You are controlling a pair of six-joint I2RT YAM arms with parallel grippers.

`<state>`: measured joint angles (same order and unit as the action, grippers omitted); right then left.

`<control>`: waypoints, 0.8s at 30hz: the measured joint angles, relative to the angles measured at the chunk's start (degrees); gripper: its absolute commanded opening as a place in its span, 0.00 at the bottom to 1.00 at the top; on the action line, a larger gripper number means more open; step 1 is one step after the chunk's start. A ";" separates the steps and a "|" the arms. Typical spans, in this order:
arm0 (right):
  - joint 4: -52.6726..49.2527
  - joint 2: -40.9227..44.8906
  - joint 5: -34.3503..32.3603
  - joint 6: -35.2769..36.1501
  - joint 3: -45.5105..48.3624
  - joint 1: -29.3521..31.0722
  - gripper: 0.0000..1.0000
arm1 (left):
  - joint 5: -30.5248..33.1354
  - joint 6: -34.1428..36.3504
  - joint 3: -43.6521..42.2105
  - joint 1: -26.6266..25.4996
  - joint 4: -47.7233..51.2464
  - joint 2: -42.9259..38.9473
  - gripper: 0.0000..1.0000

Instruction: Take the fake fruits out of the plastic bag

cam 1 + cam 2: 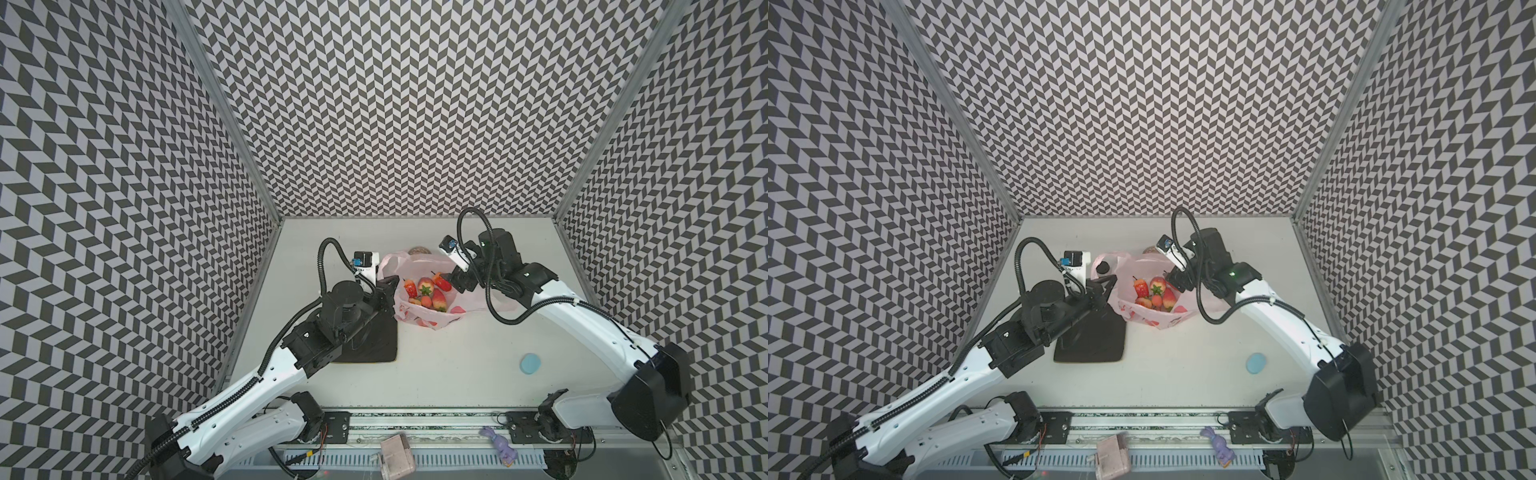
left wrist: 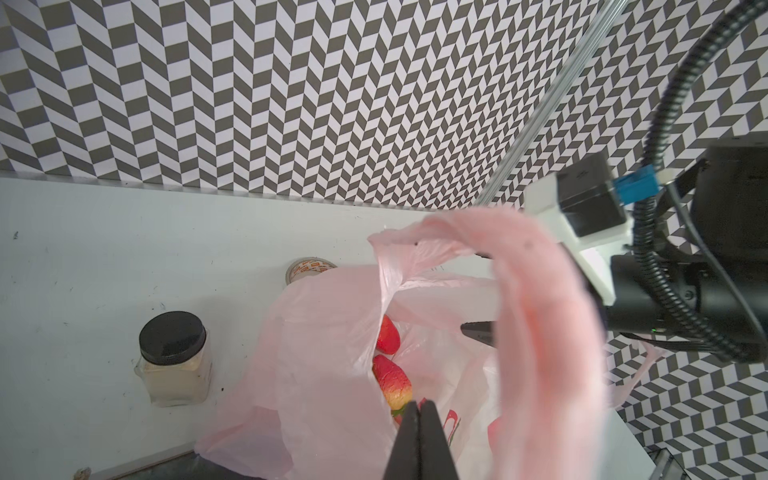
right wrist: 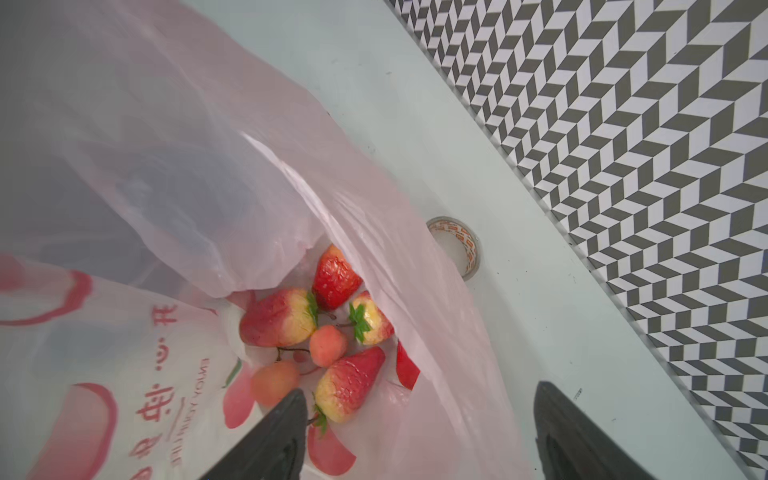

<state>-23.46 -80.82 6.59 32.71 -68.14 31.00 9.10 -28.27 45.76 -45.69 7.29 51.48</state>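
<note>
While the left end effector [image 2: 419, 409] clamps the plastic bag [image 2: 324, 332] rim, the wide-open right end effector [image 3: 419, 390] faces strawberries [image 3: 349, 382] just ahead.

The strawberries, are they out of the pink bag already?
No, in the right wrist view the strawberries and two small peach balls lie at the bottom inside the plastic bag.

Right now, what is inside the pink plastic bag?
In the plastic bag lie four strawberries and two small orange-pink balls. A fifth red fruit shows only partly behind a fold; anything beneath the fruits is covered.
</note>
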 measured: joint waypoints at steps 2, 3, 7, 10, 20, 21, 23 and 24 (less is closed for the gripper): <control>2.27 -1.36 -2.51 1.36 0.28 0.07 0.71 | -0.02 -0.17 -0.35 0.00 0.07 -0.50 0.00; 3.54 -1.99 -3.74 1.77 0.37 0.07 0.66 | -0.02 -0.33 -0.44 0.00 0.04 -0.68 0.00; 7.50 -4.35 -8.41 2.91 0.48 0.07 0.43 | -0.02 -1.05 -0.98 0.00 0.04 -1.62 0.00; 10.19 -6.03 -11.61 3.30 0.48 0.02 0.18 | -0.02 -1.42 -1.36 0.00 -0.02 -2.01 0.00; 14.86 -5.73 -13.68 1.11 0.15 -2.78 0.00 | -0.48 -0.22 -1.62 0.00 -6.03 -0.11 0.00; 15.30 -5.11 -13.77 0.48 0.11 -3.56 0.00 | -0.63 0.15 -1.57 0.00 -7.15 0.81 0.00; 16.11 -3.69 -13.90 -0.85 -0.13 -5.16 0.00 | -0.87 0.59 -1.11 0.00 -8.52 2.78 0.00; 16.55 -2.84 -13.88 -1.55 -0.28 -5.90 0.00 | -1.05 0.85 -0.72 0.00 -9.49 4.00 0.00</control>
<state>-6.92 -83.66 -7.29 31.16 -68.42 25.10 8.05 -27.42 45.04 -45.69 -2.20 55.48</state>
